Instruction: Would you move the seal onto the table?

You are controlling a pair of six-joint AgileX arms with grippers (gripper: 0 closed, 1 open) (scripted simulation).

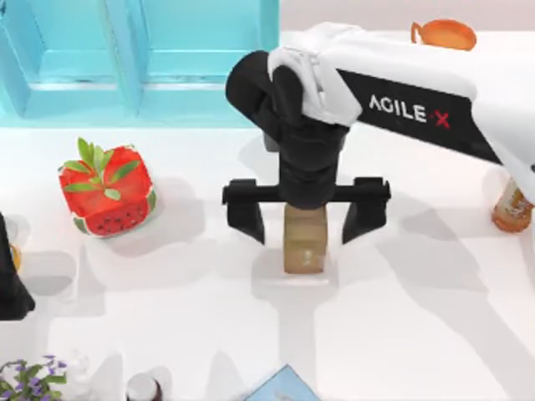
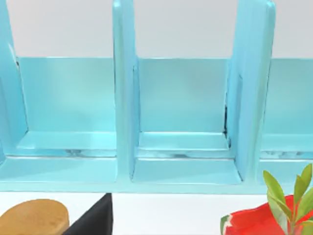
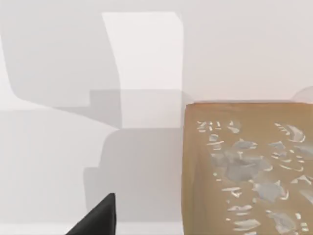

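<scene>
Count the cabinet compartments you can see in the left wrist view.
3: one at the cabinet's left end, one in the middle, and one at the right edge, cut off by the frame. More may lie beyond the frame.

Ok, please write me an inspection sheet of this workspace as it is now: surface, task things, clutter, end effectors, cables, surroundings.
Surface: white table, arm shadows on it.
Job's things: tan seal stands on the table at the middle, between the right end effector's fingers with a gap on each side.
Clutter: watermelon cube at left; amber bottle at right edge; orange trophy at the back; flowers and a blue item at the front edge.
End effectors: right end effector open over the seal; left end effector at the left edge.
Cables: nothing seen.
Surroundings: light-blue cabinet at back left.
</scene>
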